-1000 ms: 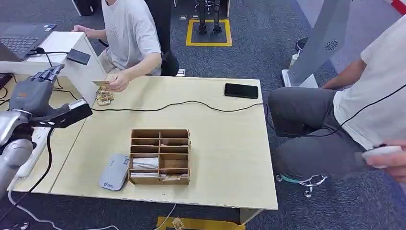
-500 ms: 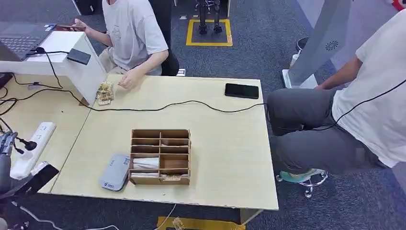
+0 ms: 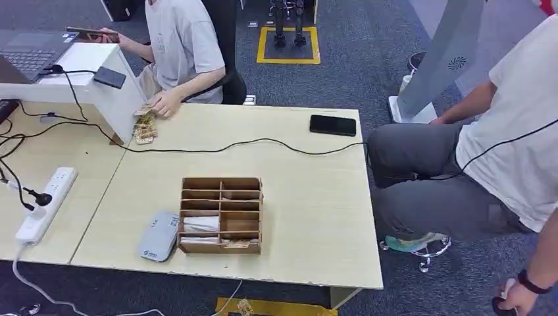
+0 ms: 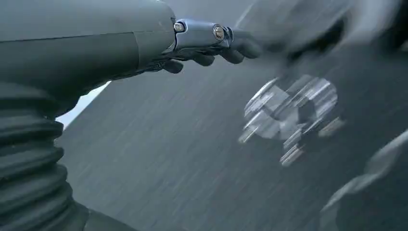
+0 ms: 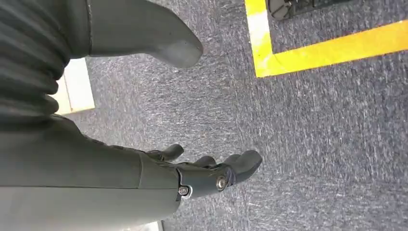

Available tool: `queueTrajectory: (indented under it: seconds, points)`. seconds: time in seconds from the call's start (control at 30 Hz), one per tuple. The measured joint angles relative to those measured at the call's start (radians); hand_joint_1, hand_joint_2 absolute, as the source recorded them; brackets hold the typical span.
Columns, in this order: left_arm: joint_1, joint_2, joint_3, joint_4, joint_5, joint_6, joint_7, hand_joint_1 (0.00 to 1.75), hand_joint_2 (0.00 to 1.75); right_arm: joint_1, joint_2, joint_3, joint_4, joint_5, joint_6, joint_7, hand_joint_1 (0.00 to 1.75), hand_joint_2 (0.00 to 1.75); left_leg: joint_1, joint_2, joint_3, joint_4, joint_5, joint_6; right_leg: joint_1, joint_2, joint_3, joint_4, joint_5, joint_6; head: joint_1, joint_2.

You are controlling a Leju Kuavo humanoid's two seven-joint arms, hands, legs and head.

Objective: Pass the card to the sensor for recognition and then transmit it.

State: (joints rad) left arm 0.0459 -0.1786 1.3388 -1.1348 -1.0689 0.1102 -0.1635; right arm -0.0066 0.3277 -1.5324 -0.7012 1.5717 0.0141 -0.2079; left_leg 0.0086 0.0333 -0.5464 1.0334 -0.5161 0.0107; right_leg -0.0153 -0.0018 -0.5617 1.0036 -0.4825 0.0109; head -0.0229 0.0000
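The head view looks forward and steeply down from high on the robot's body onto the bench (image 3: 309,197), taking in the whole wooden top and the grey carpet (image 3: 368,79) beyond and beside it, from a middling distance. The left wrist view sits close behind the left robot hand (image 4: 211,45) and faces the floor; it is smeared by motion, so little beyond the dark floor can be told. The right wrist view sits close behind the right robot hand (image 5: 202,175), turned on its side, and faces down at near range onto the carpet and yellow floor marking (image 5: 308,53). Head and right wrist views share carpet and yellow floor marking.
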Motion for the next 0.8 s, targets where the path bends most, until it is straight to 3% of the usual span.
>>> queueTrajectory:
  seconds: [0.13, 0.4, 0.43, 0.57, 0.6, 0.8]
  points:
    - [-0.034, -0.081, 0.088, 0.138, 0.032, 0.064, 0.083, 0.00, 1.75, -0.001, -0.002, 0.002, 0.005, -0.010, -0.010, 0.000, 0.00, 1.75, -0.001, -0.002, 0.000, 0.001, 0.000, 0.000, -0.001, -0.001, 0.000, 0.000, 0.000, 0.000, 0.000, 0.000]
    - [-0.055, -0.104, 0.066, 0.278, 0.135, 0.074, 0.097, 0.00, 1.75, 0.002, -0.025, 0.120, 0.028, -0.164, -0.010, 0.011, 0.00, 1.75, 0.000, -0.001, 0.002, 0.001, 0.000, 0.000, 0.000, -0.001, 0.001, 0.000, 0.000, 0.000, 0.000, 0.000]
    - [-0.055, -0.104, 0.058, 0.285, 0.144, 0.073, 0.097, 0.00, 0.00, 0.003, -0.028, 0.133, 0.031, -0.179, -0.010, 0.013, 0.00, 1.75, 0.000, -0.001, 0.002, 0.001, 0.000, 0.000, 0.000, -0.001, 0.001, 0.000, 0.000, 0.000, -0.001, 0.000]
    - [-0.053, -0.099, -0.004, 0.319, 0.192, 0.067, 0.099, 0.00, 0.00, 0.009, -0.045, 0.201, 0.044, -0.250, -0.010, 0.025, 0.00, 1.75, 0.001, -0.001, 0.002, 0.001, 0.000, 0.000, 0.000, -0.001, 0.001, 0.000, 0.000, 0.000, 0.000, 0.000]
    - [-0.052, -0.099, -0.017, 0.325, 0.203, 0.065, 0.099, 0.00, 0.00, 0.011, -0.047, 0.215, 0.047, -0.266, -0.010, 0.025, 0.00, 0.00, 0.001, -0.001, 0.002, 0.001, 0.000, 0.000, 0.000, -0.001, 0.001, 0.000, 0.000, 0.000, -0.001, 0.000]
    - [-0.043, -0.078, -0.141, 0.369, 0.301, 0.046, 0.109, 0.00, 0.00, 0.026, -0.074, 0.349, 0.069, -0.413, -0.010, 0.045, 0.00, 0.00, 0.000, -0.001, 0.001, 0.001, 0.000, 0.000, 0.000, -0.001, 0.001, 0.000, 0.000, 0.000, 0.000, 0.000]
